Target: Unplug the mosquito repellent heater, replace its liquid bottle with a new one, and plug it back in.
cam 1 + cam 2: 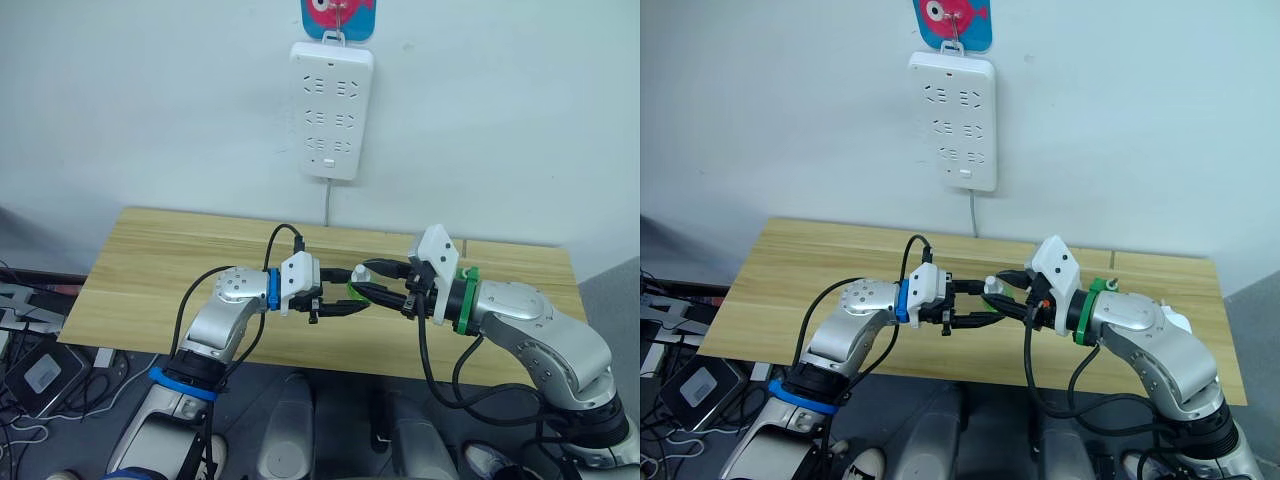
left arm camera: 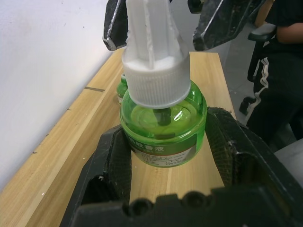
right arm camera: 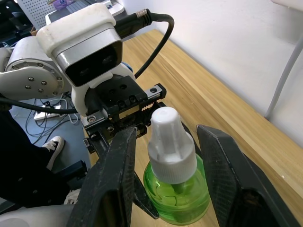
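Bottle [image 2: 163, 123] is held clamped at its green body by left gripper [image 1: 345, 300], a finger pressed to each side, in the air over the near edge of table [image 1: 160, 260], at about 6 o'clock from power strip [image 1: 332, 110] on the wall. Right gripper [image 1: 362, 280] is set around white cap [image 3: 170, 142], jaws spread, with a gap seen on both sides, so nothing is gripped by it yet. The strip's sockets look empty, so unplugging is judged done. The step in hand is judged to be cap removal on the bottle. To do it well, the right fingers should be centred on the ribbed lower band of the cap, not the smooth tapered top, and closed evenly. The twist should be made about the cap's own axis while the left grip is kept firm. The body is round and slick, so slip or spin in the left fingers is the likely fault, and the bottle should be kept cap-up to avoid spills. The bottle's long axis runs base to cap, with the cap pointing to roughly 12 o'clock in the head views and the base toward 6; it looks near upright, but the exact tilt cannot be told. A second bottle [image 2: 121, 87] stands on the table just behind.
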{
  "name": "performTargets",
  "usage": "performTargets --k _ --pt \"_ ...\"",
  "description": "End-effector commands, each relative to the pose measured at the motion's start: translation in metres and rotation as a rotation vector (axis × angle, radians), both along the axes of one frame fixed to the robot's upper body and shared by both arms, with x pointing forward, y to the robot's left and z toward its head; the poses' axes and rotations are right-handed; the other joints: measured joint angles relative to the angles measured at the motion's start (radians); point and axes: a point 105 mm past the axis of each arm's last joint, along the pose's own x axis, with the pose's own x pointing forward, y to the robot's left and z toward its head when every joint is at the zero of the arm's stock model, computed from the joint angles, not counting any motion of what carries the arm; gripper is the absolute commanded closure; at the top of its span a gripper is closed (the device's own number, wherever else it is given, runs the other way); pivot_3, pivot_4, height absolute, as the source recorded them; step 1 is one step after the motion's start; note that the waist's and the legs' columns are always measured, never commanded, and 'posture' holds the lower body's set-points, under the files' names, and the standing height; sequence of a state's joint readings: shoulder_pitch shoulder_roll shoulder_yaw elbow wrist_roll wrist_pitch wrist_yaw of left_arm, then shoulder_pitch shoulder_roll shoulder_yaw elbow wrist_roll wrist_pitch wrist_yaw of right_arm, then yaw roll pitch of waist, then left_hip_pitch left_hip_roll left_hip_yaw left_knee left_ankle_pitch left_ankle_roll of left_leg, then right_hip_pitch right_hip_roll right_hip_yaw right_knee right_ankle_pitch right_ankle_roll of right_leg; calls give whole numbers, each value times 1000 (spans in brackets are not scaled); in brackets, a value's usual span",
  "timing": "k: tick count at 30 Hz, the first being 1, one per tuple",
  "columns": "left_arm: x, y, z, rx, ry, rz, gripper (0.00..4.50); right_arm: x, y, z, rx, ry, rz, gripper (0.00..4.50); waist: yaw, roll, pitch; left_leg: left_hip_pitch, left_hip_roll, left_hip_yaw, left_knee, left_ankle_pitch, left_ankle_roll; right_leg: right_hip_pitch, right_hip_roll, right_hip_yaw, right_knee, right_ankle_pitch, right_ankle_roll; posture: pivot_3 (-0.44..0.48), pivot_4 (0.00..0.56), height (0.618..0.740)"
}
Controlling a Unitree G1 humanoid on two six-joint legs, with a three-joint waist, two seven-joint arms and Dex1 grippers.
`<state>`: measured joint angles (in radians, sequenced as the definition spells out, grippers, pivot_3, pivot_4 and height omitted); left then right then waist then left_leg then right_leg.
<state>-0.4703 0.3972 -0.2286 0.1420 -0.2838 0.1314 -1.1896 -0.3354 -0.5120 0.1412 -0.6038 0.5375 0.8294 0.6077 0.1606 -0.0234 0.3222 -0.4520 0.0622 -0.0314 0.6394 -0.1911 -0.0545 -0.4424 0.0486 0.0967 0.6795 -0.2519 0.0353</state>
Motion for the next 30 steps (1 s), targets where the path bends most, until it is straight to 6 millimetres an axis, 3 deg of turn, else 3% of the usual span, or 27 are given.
performTargets --k 1,17,22,30 --pt "-5 -5 9 -23 -32 -24 2301 -4 4 7 10 -21 33 2413 0 0 0 0 0 0 0 0 0 0 0 0 0 0 0 330 304 740" --pt "-5 -6 9 -26 -26 -25 2301 -2 7 5 -2 -16 40 2413 0 0 0 0 0 0 0 0 0 0 0 0 0 0 0 330 307 740" --pt "-5 -6 9 -27 -24 -24 2301 -2 8 8 10 -22 45 3511 0 0 0 0 0 0 0 0 0 0 0 0 0 0 0 330 307 740" --pt "-10 -7 8 -23 -22 -53 2301 -11 11 16 30 -18 131 3508 0 0 0 0 0 0 0 0 0 0 0 0 0 0 0 328 312 740"
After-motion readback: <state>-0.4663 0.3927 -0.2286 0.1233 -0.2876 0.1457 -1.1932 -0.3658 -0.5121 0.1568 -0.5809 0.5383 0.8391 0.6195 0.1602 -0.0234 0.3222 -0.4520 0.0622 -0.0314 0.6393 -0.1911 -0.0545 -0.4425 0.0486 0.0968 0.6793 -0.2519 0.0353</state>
